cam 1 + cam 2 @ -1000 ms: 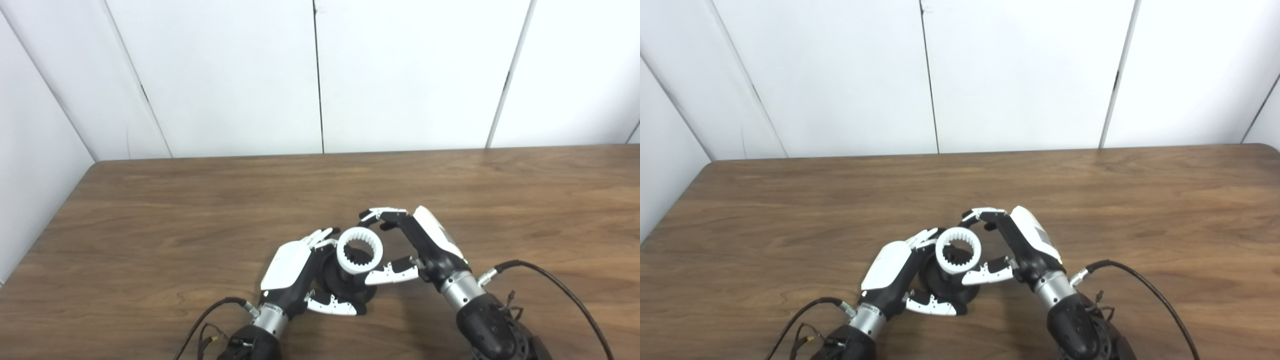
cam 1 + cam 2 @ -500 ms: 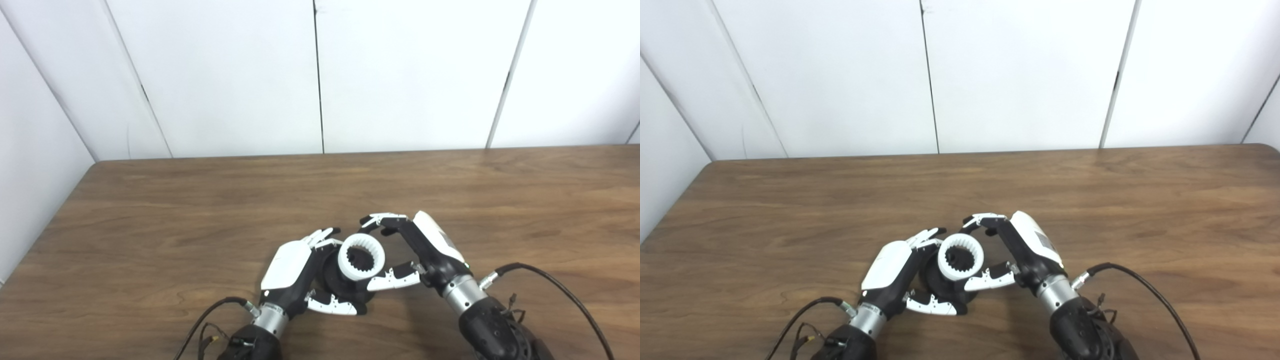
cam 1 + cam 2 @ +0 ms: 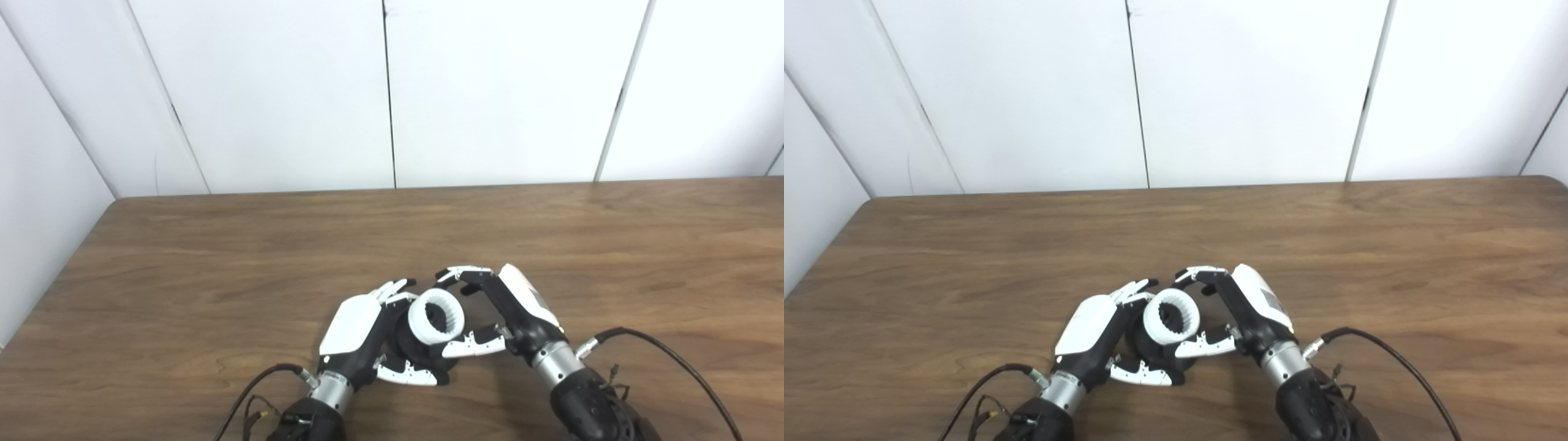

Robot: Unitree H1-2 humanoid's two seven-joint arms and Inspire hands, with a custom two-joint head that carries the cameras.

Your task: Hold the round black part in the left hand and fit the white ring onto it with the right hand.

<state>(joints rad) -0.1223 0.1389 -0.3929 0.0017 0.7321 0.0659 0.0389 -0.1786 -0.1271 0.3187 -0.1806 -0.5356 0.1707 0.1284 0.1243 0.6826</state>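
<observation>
- Nearest us, two dark forearms come up from the bottom edge, each trailing a black cable across the wooden table.
- Left hand sits low at the near middle of the table, white back turned up and to the left, fingers and thumb wrapped around the round black part — it's grasping that part, thumb curled under the near side.
- The round black part rests down at table level, just right of the left hand's palm; whether its base touches the wood can't be made out.
- And there's the white ring, toothed on the inside, sitting on top of the black part and tilted so its opening faces up and toward the right. How far it is seated on the part, I cannot tell.
- Right hand comes in from the right, just beside the ring: thumb reaching along the ring's near-right edge, fingers arched over its far side. It's pinching the ring between thumb and fingers, though the fingertip contact on the far side is hard to see.
- The two hands are nearly touching, ring between them.
- Beyond them the table runs bare-grained out to its far edge.
- At the very back, a white panelled wall with dark vertical seams.
</observation>
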